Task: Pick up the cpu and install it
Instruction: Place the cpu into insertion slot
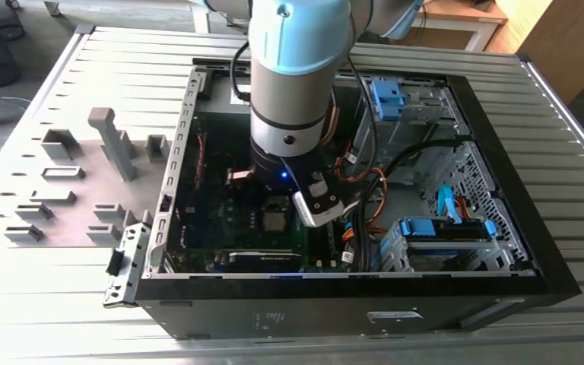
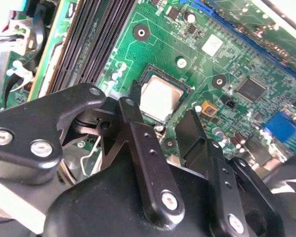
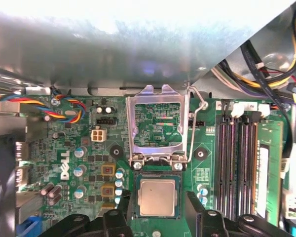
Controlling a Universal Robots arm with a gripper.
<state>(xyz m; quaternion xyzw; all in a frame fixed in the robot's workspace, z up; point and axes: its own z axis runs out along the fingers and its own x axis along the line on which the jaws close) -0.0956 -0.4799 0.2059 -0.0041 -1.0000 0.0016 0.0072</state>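
**The cpu lies in its socket, the end effector stands open above it**

The arm reaches down into the open computer case [image 1: 495,152], which lies on its side on the slatted desk [image 1: 99,76]. This position turns the motherboard [image 3: 79,148] upward, so the arm can work on it from above.

The cpu [image 3: 158,197] sits flat inside the socket, with its silvery top facing up and its edges parallel to the socket frame. It seems to be seated correctly, so the placing part of the task looks done.

The end effector [image 2: 159,111] hangs just over the chip. Its two black fingers [image 3: 122,210] are spread wide, one on each side of the cpu, and they hold nothing. In both wrist views they appear apart from the chip, not touching it.

The metal load plate [image 3: 158,126] is folded back on its hinge, and its wire lever [image 3: 200,106] is raised beside it. They stand like this to leave the socket free, so the cpu is not yet clamped.

The memory slots [image 3: 237,163] run next to the socket.
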